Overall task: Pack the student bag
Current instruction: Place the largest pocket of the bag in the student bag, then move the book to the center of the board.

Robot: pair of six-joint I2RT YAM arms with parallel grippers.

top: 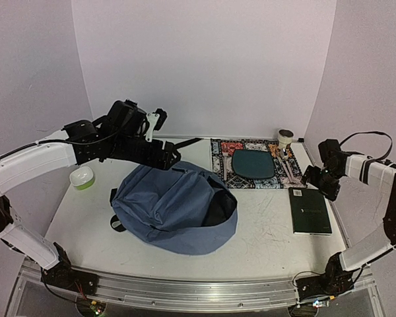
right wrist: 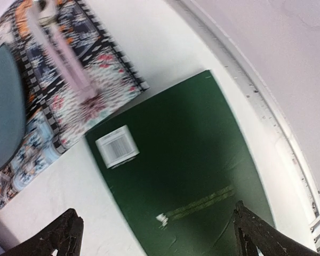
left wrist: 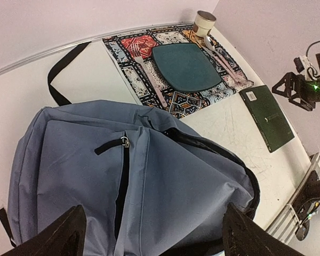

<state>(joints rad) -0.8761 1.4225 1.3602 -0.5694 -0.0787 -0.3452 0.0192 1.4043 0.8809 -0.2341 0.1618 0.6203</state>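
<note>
Packing seems barely begun: large slate-blue fabric backpack (top: 175,211) lies centrally, mouth gaping, left gripper (left wrist: 157,233) spread wide above it; right gripper (right wrist: 160,234), jaws apart, hovers over flat dark-green book (right wrist: 186,170), needing descent and pinch

student bag (top: 175,208): one
patterned placemat (left wrist: 133,45): one
teal plate (left wrist: 185,66): one
pink-handled fork (left wrist: 148,73): one
pink-handled spoon (left wrist: 220,53): one
small cup (left wrist: 205,22): one
dark green book (top: 310,211): one
white-and-green container (top: 82,177): one
</note>
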